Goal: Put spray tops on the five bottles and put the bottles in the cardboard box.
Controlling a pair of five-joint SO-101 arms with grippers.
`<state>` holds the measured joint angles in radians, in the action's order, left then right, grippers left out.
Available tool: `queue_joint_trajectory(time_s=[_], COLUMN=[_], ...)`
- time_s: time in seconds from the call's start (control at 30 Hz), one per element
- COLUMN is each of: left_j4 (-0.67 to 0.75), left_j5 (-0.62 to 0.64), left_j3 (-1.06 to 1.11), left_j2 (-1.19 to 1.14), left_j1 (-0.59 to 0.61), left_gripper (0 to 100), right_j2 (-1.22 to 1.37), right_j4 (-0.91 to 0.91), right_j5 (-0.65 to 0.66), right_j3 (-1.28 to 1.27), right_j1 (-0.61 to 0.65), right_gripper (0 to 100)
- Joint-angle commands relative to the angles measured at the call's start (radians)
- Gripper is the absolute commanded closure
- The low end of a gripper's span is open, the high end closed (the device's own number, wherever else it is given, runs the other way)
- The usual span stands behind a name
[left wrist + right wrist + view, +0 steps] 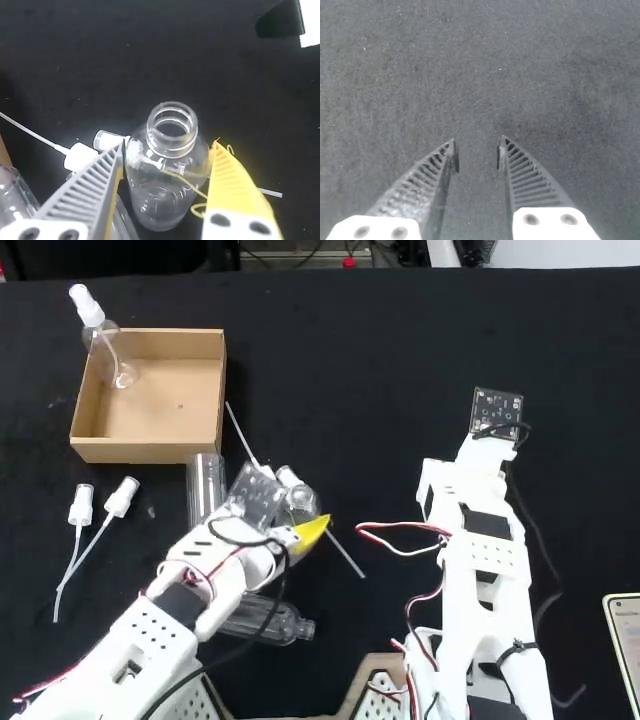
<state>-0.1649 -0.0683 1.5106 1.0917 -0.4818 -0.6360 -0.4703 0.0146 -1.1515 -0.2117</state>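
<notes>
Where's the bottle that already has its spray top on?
High view: the capped bottle stands tilted in the far left corner of the cardboard box, spray head above the rim.

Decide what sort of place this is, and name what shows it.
Probably a robotics lab bench. Two white robot arms with exposed wiring stand at a black-covered table, and a cardboard box, clear bottles and loose spray tops are laid out like a practice task.

- The table (400,330) is covered in black.
- A flat, light device (627,635) is laid at the table's right edge.
- A small red object (348,261) is seen beyond the table's far edge.
</notes>
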Motion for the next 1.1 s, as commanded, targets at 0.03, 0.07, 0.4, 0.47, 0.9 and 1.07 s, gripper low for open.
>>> queue_joint_trajectory(time_s=[0.03,0.07,0.4,0.47,0.9,1.07], left_j4=[-0.244,-0.276,-0.663,-0.752,-0.961,-0.951], left_j5=[0.005,0.005,0.005,0.005,-0.124,-0.127], left_j3=[-0.28,-0.318,-0.676,-0.73,-0.728,-0.628], left_j2=[0.009,0.009,0.038,0.083,0.307,0.284], left_j1=[0.018,0.031,0.213,0.289,0.73,0.785], left_gripper=[79,79,79,79,79,79], right_j2=[0.008,0.008,0.008,0.008,0.002,0.007], right_j4=[0.021,0.021,0.021,0.02,-0.15,-0.305], right_j5=[-0.002,-0.002,-0.003,-0.003,0.0,0.003], right_j3=[0.005,0.005,0.005,0.005,0.065,0.154], right_j1=[-0.015,-0.015,-0.008,-0.008,0.112,0.213], right_gripper=[86.8,86.8,86.8,86.8,86.5,86.5])
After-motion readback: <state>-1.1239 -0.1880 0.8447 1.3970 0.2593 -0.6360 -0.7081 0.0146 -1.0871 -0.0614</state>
